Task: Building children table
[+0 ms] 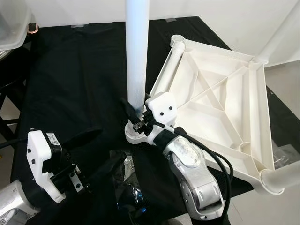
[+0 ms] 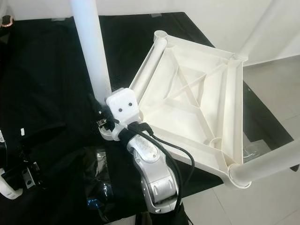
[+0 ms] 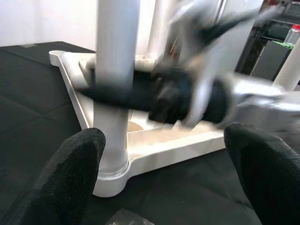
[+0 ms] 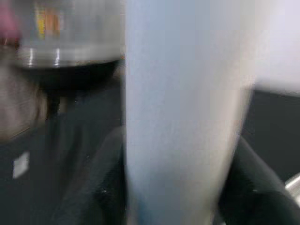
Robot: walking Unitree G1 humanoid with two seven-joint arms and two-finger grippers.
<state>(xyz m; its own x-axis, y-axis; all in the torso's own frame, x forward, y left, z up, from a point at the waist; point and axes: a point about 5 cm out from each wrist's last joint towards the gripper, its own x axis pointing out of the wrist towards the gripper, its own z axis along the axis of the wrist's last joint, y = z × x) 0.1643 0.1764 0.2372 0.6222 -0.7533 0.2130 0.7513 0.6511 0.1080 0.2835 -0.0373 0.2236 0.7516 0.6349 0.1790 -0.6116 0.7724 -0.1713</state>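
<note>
Tabletop [image 1: 220, 93], white plastic, is seen lying upside down on a black cloth [image 1: 75, 70], ribbed underside up, with sockets at its corners. 1 leg [image 1: 137, 51] stands upright in the near-left corner socket [image 1: 136, 133]. A 2nd leg [image 2: 267, 164] is seated at the near-right corner and juts out past the cloth edge. A 3rd leg [image 1: 281, 35] is seen at the far-right corner. The far-left corner socket [image 1: 177, 39] is seen open.

Right gripper [image 1: 135, 111] is closed round the base of the upright leg, just above the socket; in the right wrist view the leg [image 4: 187, 112] is flanked closely by a dark finger [image 4: 105, 183] on each side.

Left gripper [image 1: 89, 140] is held low over the cloth, left of the upright leg and apart from it, fingers [image 3: 70, 178] spread wide with nothing between them.

A crumpled clear bag [image 1: 129, 183] lies on the cloth near the front edge. A clear bin [image 1: 14, 23] is noted at far left.
</note>
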